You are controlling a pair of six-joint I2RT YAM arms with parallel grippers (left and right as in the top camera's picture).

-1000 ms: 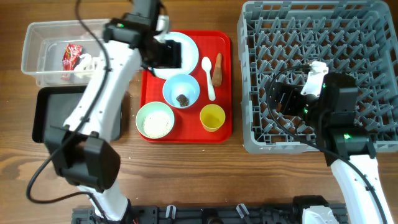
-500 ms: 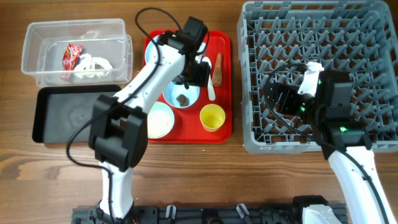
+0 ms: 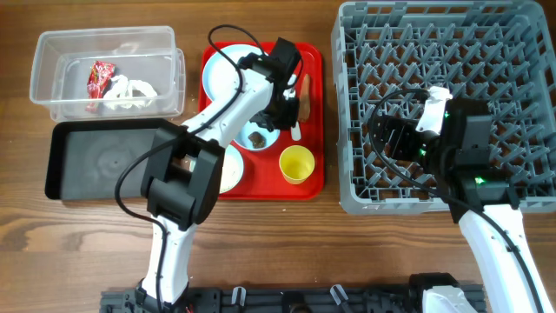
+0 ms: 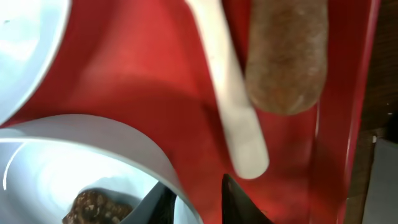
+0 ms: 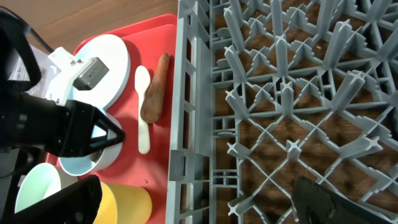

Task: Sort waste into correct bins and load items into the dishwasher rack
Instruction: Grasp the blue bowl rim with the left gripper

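Left gripper (image 4: 196,198) is down on the flat red serving tray (image 3: 313,178), at the small pale bowl holding the dark brown lump (image 4: 74,152). Its fingers (image 4: 239,202) stand narrow and straddle the bowl's rim, one inside the wall and one outside over the red. Can't tell whether they actually pinch the rim: a thin strip of red shows between the wall and the outer finger. The small dark brown lump (image 4: 93,205) sits on the bowl floor, near the inner finger.

The white plastic spoon (image 4: 233,118) lies on the tray just beside the bowl, its near end just beyond the outer finger. The orange-brown carrot-like stick (image 4: 286,56) lies alongside the spoon, on the side away from the bowl, close to the tray's edge.

Also on the tray: pale blue-white round plate (image 3: 221,74), small yellow cup (image 3: 296,163), and a second pale bowl (image 3: 228,172) partly hidden under the arm.

The clear plastic rectangular tub (image 3: 43,87) holds the small red wrapper (image 3: 98,78) and white crumpled scraps (image 3: 130,89). The black rectangular tray (image 3: 104,161) sits just beside it on the counter (image 3: 304,252).

Right gripper (image 5: 199,190) is over the large grey-blue pegged rack (image 3: 434,52), fingers spread wide, nothing between them.
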